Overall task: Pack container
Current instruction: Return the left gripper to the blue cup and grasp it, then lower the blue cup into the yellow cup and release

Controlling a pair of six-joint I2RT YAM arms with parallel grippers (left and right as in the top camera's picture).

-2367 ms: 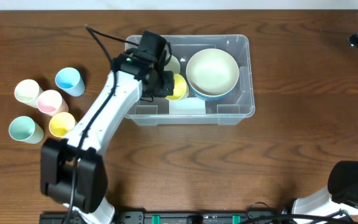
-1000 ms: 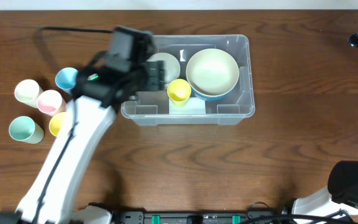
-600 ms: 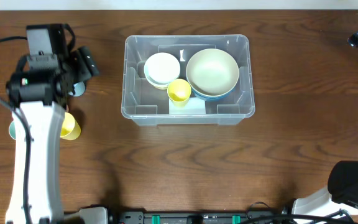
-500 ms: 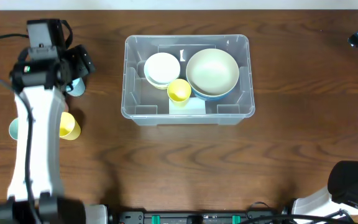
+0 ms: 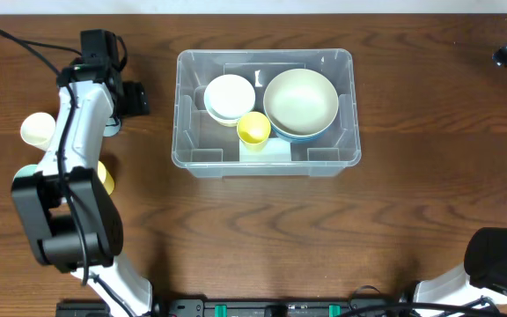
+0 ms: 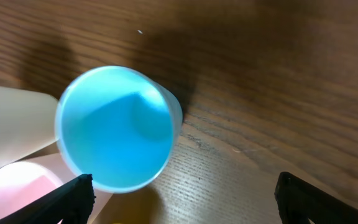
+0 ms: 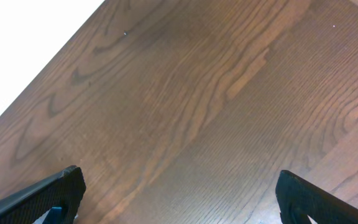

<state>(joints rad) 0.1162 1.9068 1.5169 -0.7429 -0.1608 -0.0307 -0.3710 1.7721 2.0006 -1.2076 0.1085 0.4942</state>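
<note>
Yellow cup (image 5: 253, 129) now left in the container (image 5: 352, 106); L arm (image 5: 76, 123) has been swung back over the blue cup (image 6: 114, 127), jaws spread for next pick. R jaws also spread, idle.

Robotics lab or test bench, by the look: 2 robot arms, left arm (image 5: 76, 132) & right arm (image 5: 500, 255), based at the front edge of a wood-grain counter (image 5: 236, 238). Black cable (image 5: 25, 48) trails loose. Black rail w/ green fittings (image 5: 236, 308) runs along the front. Pastel plastic cups (image 5: 36, 129) & 1 clear container (image 5: 352, 132) are set out.
</note>
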